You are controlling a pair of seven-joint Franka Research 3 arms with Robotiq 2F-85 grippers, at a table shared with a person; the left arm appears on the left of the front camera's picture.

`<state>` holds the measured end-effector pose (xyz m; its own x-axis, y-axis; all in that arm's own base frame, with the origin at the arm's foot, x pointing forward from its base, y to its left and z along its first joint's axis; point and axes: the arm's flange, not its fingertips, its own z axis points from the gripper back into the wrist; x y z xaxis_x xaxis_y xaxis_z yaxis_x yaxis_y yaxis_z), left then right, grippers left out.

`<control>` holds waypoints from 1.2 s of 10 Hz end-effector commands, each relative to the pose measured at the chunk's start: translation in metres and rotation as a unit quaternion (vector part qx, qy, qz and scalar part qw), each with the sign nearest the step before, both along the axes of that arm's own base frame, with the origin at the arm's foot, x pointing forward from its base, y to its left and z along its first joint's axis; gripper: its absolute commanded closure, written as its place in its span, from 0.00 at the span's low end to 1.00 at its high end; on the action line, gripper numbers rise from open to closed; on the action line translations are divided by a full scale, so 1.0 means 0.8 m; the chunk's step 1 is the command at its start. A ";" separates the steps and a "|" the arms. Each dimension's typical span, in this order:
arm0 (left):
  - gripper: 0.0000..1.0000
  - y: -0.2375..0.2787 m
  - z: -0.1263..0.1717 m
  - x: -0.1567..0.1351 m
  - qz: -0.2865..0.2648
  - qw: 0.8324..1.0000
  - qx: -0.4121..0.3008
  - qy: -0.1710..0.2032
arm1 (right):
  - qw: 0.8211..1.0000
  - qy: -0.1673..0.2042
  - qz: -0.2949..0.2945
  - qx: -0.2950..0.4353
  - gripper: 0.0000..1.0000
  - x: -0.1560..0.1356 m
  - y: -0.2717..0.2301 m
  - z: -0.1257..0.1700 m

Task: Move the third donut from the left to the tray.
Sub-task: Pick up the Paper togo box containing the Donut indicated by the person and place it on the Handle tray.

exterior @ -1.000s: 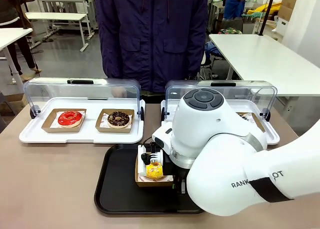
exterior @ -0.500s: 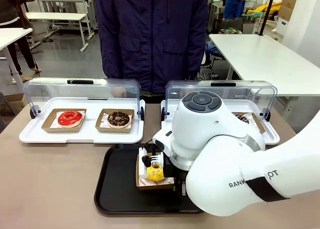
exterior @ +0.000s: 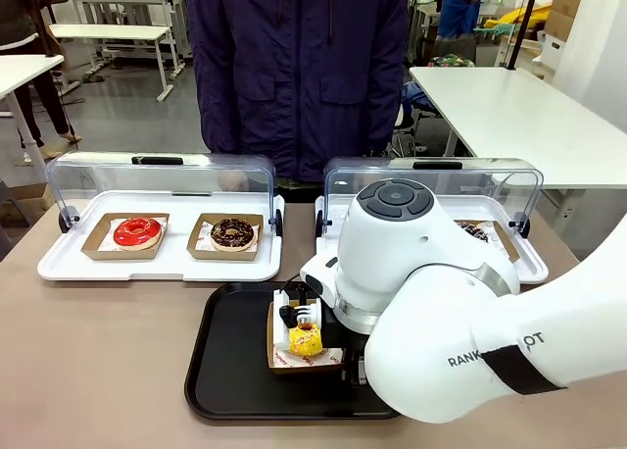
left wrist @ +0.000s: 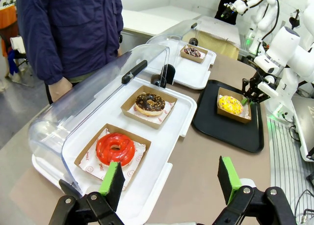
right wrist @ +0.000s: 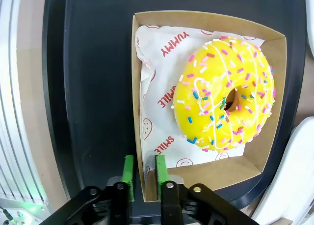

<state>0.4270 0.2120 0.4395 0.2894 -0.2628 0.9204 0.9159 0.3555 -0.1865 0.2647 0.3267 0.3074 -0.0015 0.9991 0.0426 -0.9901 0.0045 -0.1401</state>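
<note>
The yellow-iced, sprinkled donut [right wrist: 223, 95] sits in its brown cardboard holder [right wrist: 255, 171], which rests flat on the black tray [right wrist: 88, 87]. My right gripper [right wrist: 144, 172] straddles the holder's near wall, its green pads slightly apart with a gap beside the cardboard, so it is open. From the front, the donut [exterior: 305, 339] lies near the middle of the tray [exterior: 230, 371], right against my right arm's wrist. My left gripper [left wrist: 170, 183] hangs open over the table edge, far from the donut [left wrist: 230, 104].
Two white display trays with raised clear lids stand behind the black tray. The left one [exterior: 59, 263] holds a red donut [exterior: 136, 232] and a chocolate donut [exterior: 232, 233]. A person [exterior: 294, 76] stands at the far side. My right arm hides most of the right one.
The holder with the yellow donut has settled a little lower and flatter on the tray. My right gripper's pads have parted from the holder's wall.
</note>
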 end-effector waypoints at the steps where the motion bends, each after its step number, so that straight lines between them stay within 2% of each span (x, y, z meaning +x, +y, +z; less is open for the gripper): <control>1: 0.00 -0.001 0.004 -0.001 -0.001 1.000 0.001 0.005 | 1.000 -0.003 0.001 0.001 0.38 -0.008 -0.014 0.007; 2: 0.00 -0.001 0.004 -0.001 -0.001 1.000 0.001 0.005 | 1.000 -0.003 0.001 0.004 0.00 -0.009 -0.016 0.014; 8: 0.00 -0.001 0.004 -0.001 -0.001 1.000 0.001 0.005 | 0.999 -0.017 0.002 0.029 0.00 -0.012 -0.034 0.101; 10: 0.00 -0.001 0.004 -0.001 -0.001 1.000 0.001 0.005 | 0.999 -0.001 0.019 0.029 0.00 -0.011 -0.037 0.111; 11: 0.00 -0.001 0.004 -0.001 -0.001 1.000 0.001 0.005 | 0.999 -0.030 -0.006 0.022 0.00 -0.005 -0.023 0.098; 12: 0.00 -0.001 0.004 -0.001 -0.001 1.000 0.001 0.005 | 0.999 -0.030 -0.006 0.022 0.00 -0.005 -0.023 0.098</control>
